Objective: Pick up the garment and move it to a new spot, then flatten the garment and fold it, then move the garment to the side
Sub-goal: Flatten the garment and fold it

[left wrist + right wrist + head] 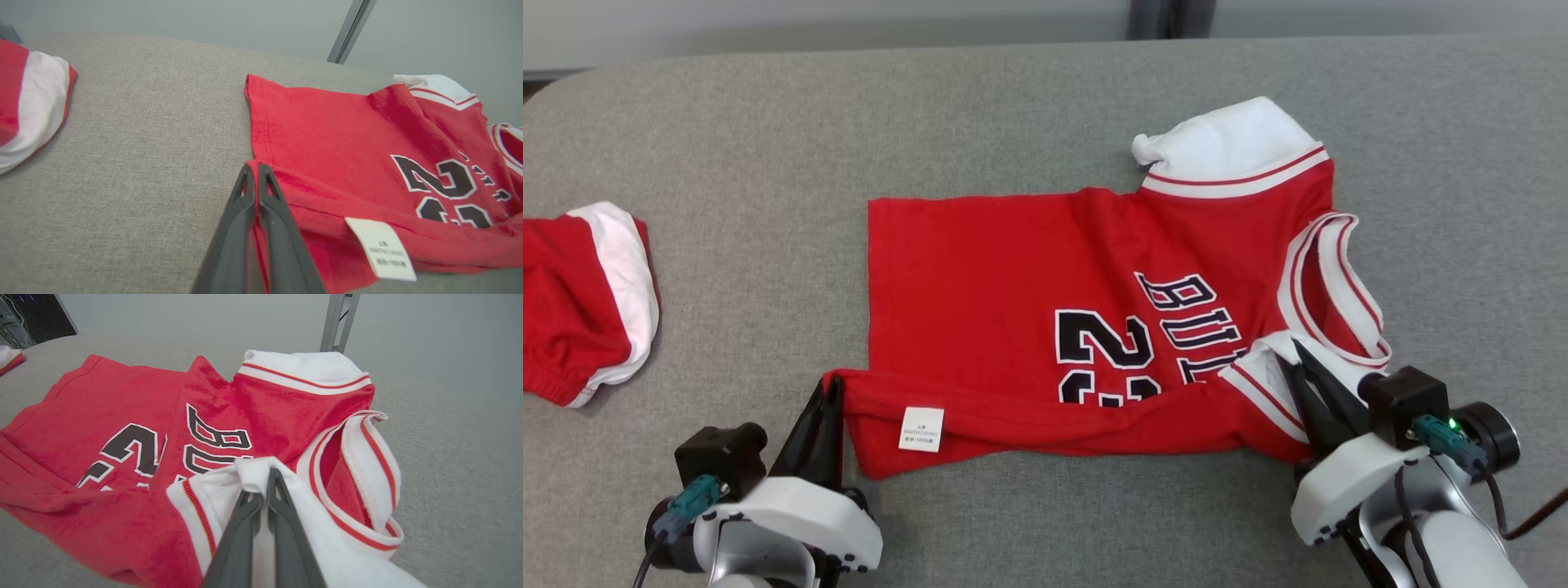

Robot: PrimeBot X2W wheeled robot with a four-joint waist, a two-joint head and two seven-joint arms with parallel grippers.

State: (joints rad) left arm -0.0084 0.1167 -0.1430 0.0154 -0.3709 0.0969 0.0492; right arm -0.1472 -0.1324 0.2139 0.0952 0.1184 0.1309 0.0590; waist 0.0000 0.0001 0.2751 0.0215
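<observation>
Since the red garment (1045, 310) is spread nearly flat in the middle of the grey surface (727, 122), the moving and flattening are judged done, and the fold is judged to be under way. Its near hem corner is pinched between the closed fingers of the left gripper (831, 388), and its near white sleeve is clamped in the closed right gripper (1292, 355). The near edge is raised and rolled over, with the white label (921, 429) exposed. The far sleeve seems bunched, though this cannot be told for certain. Completing the fold and shifting the garment aside are left.
</observation>
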